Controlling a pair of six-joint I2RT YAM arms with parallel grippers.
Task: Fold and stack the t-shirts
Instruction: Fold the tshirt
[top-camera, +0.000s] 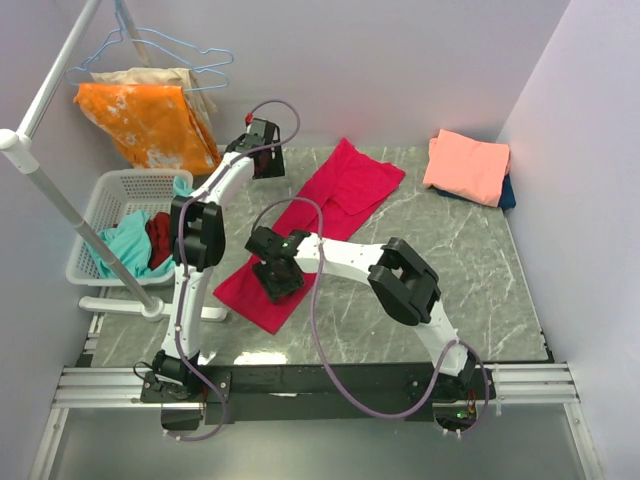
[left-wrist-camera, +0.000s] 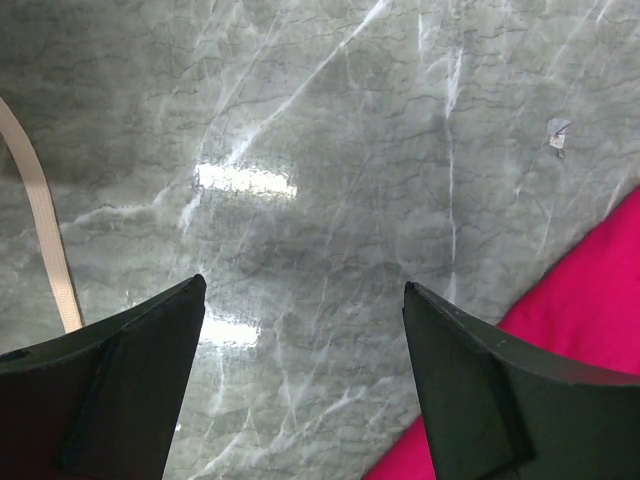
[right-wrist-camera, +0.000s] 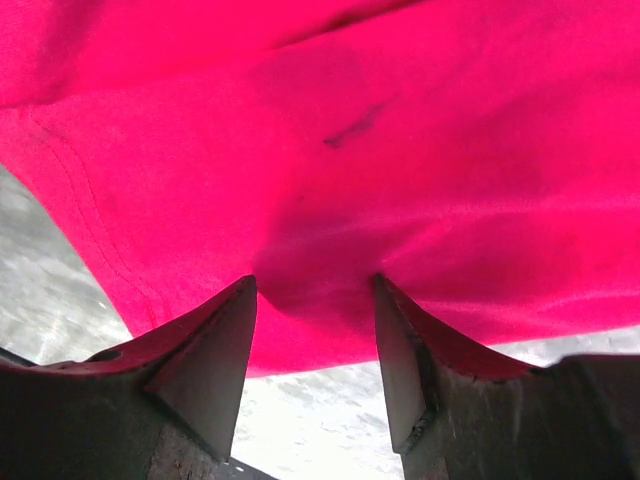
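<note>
The crimson-red t-shirt (top-camera: 340, 190) lies spread diagonally across the marble table, from the back middle to the front left. My right gripper (top-camera: 279, 279) is open over its near end. In the right wrist view its fingertips (right-wrist-camera: 245, 300) touch the red cloth (right-wrist-camera: 380, 160) just inside the hem, with cloth between the open jaws (right-wrist-camera: 312, 285). My left gripper (top-camera: 265, 138) is open and empty above bare table by the shirt's far left side (left-wrist-camera: 303, 290). The red cloth shows at the lower right of its view (left-wrist-camera: 590, 300). A folded salmon-pink t-shirt (top-camera: 467, 165) lies on a dark blue one (top-camera: 508, 192) at the back right.
A white laundry basket (top-camera: 105, 205) with teal and dark red cloth stands at the left. An orange white-blotched cloth (top-camera: 150, 125) hangs on a hanger from a white rack (top-camera: 40, 175) behind it. A cream strip (left-wrist-camera: 45, 230) shows at the left of the left wrist view.
</note>
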